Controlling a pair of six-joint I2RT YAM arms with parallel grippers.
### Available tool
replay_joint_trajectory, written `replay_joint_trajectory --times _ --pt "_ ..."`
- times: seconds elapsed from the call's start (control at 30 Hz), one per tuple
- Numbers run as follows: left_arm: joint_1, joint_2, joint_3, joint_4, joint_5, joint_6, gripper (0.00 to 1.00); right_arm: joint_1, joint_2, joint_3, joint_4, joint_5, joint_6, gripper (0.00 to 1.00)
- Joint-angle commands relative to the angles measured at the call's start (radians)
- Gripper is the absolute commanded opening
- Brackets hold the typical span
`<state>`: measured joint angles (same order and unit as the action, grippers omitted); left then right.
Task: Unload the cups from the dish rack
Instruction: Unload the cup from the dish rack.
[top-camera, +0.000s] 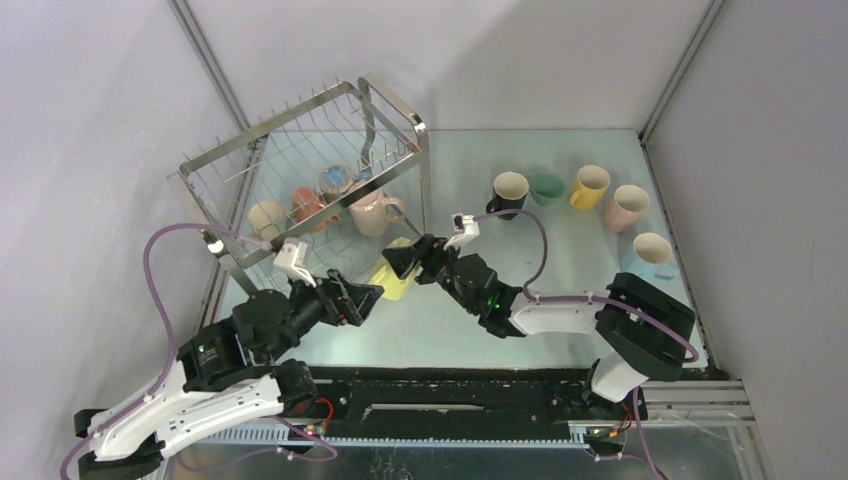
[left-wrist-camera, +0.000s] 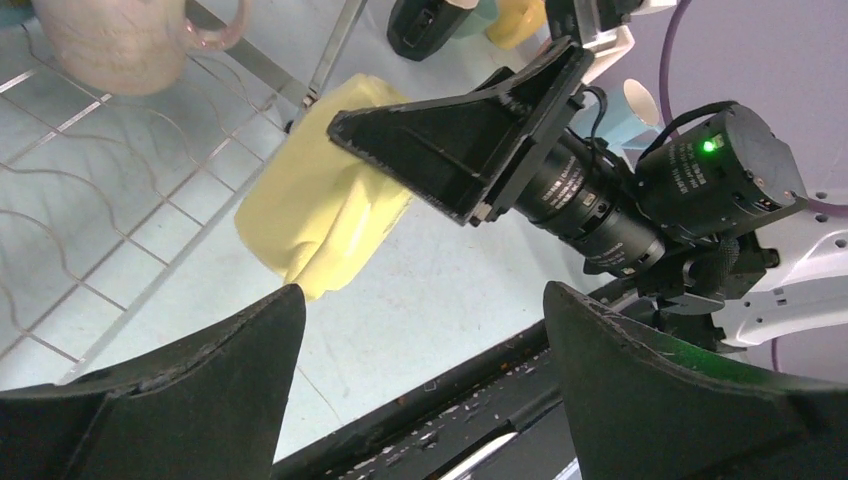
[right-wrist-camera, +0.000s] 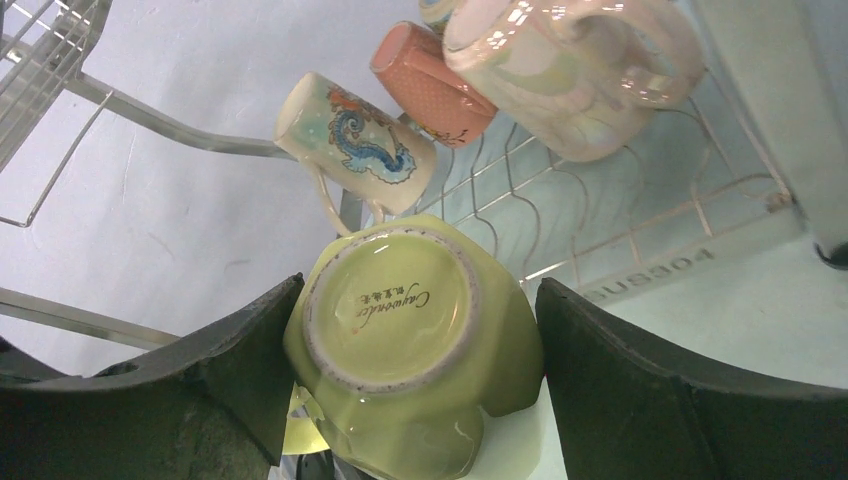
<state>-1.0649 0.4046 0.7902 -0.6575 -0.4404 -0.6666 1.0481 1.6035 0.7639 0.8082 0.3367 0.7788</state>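
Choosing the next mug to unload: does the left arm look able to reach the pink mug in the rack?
Probably not yet: the left gripper is open, but the lime cup in the right gripper lies between it and the pink mug, in the way.

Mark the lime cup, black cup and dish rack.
lime cup (right-wrist-camera: 400, 300), right wrist view, on its base.
black cup (top-camera: 509, 190), top view, on its open mouth.
dish rack (top-camera: 395, 101), top view, on its upper right rail.

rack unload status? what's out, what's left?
Done: five cups on the table right of the dish rack: black, green, yellow, pink, light blue.
In hand: right gripper clamps the lime cup at the rack's front; left gripper open, empty.
Left: beige, orange-red, patterned, pale pink in the rack.
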Motion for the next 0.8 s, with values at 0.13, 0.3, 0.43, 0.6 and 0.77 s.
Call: replay_joint_trajectory --times 0.13,0.3,0.43,0.6,0.77 --pt "-0.047 -0.01 -0.123 0.178 0.0 -0.18 0.94 -0.045 -0.203 -0.118 0.151 0.033 0.105 0.27" --pt "-0.104 0.027 -0.172 0.268 -0.044 -0.233 0.94 -0.092 -0.32 -0.218 0.12 0.023 0.153 0.27" --pt "-0.118 0.067 -0.204 0.356 -0.041 -0.269 0.94 -0.137 -0.413 -0.275 0.076 -0.008 0.191 0.27" --pt "-0.119 0.156 -0.239 0.519 0.023 -0.278 0.95 -0.198 -0.544 -0.327 -0.01 -0.059 0.247 0.27" --pt "-0.119 0.236 -0.255 0.65 0.072 -0.246 0.94 -0.253 -0.65 -0.367 -0.079 -0.115 0.303 0.27"
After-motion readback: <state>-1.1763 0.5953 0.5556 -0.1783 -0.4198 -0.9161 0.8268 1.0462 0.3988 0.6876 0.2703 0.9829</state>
